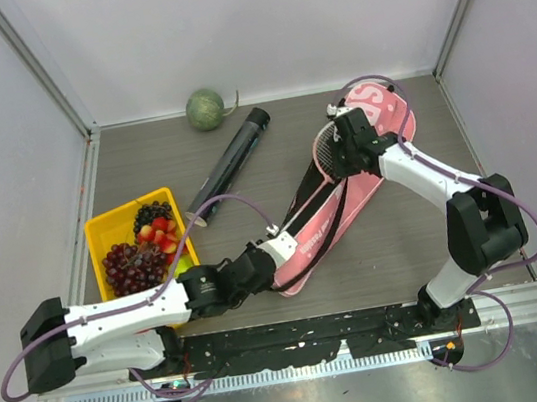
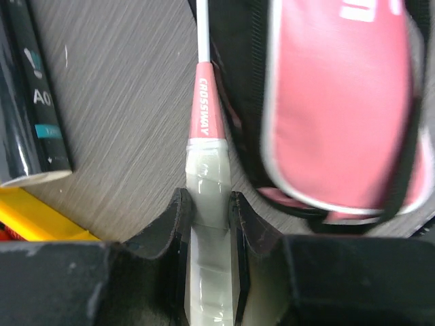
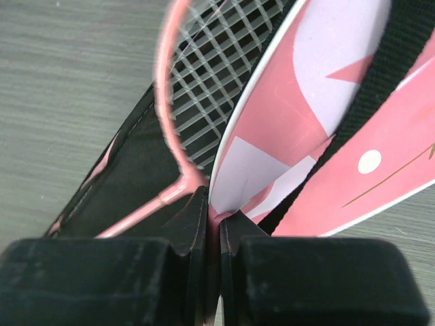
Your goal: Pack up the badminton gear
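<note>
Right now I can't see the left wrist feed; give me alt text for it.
The left gripper is shut on the white-wrapped handle of a pink racket, whose shaft runs up the frame. The pink racket bag fills the frame's right side; a black tube and a yellow tray corner sit at its left edge.

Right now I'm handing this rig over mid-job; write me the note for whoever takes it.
Left gripper: jaws shut on the racket handle, head lying in the bag mouth.
Right gripper: jaws shut on the bag's flap edge, holding it open.
Black tube lies on the table, left of the bag.
Done: racket partly in.
Left: slide it fully in, pack the tube; shuttlecocks and a second racket are not in view.
</note>
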Action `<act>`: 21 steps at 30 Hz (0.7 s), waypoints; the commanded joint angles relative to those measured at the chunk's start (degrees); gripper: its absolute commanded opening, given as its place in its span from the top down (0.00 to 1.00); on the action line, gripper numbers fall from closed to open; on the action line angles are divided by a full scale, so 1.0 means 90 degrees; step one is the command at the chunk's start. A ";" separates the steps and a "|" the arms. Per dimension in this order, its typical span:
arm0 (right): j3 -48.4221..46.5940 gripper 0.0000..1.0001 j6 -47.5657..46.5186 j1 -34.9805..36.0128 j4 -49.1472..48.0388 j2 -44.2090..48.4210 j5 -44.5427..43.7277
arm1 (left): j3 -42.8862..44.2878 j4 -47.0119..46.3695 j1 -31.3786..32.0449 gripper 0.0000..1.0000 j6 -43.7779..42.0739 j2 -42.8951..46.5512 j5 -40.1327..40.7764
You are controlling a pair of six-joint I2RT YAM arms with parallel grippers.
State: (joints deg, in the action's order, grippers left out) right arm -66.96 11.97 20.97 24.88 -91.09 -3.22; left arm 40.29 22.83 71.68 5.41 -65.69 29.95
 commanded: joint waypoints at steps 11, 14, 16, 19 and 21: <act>0.0623 0.94 0.0016 0.0189 -0.1259 0.0687 0.1265 | 0.0873 -0.0408 -0.0084 1.00 0.0168 -0.0462 -0.0263; 0.0925 0.94 0.0836 0.0354 -0.1787 0.0687 0.1618 | 0.1604 -0.0184 -0.0074 1.00 0.0822 -0.1214 -0.0116; 0.0965 0.95 0.1091 0.0520 -0.1818 0.0678 0.1259 | 0.2035 0.0002 -0.0084 1.00 0.1301 -0.1625 0.0002; 0.1053 0.95 0.1375 0.0560 -0.1915 0.0610 0.1218 | 0.2446 0.0062 -0.0083 1.00 0.1683 -0.2104 0.0089; 0.1150 0.94 0.1424 0.0570 -0.2109 0.0609 0.1354 | 0.2437 -0.0201 -0.0084 1.00 0.1859 -0.2290 0.0255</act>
State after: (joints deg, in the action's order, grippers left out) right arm -57.17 19.70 25.02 13.52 -86.61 5.54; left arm 59.68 24.47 70.76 15.22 -84.09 30.24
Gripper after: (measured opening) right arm 0.114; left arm 0.233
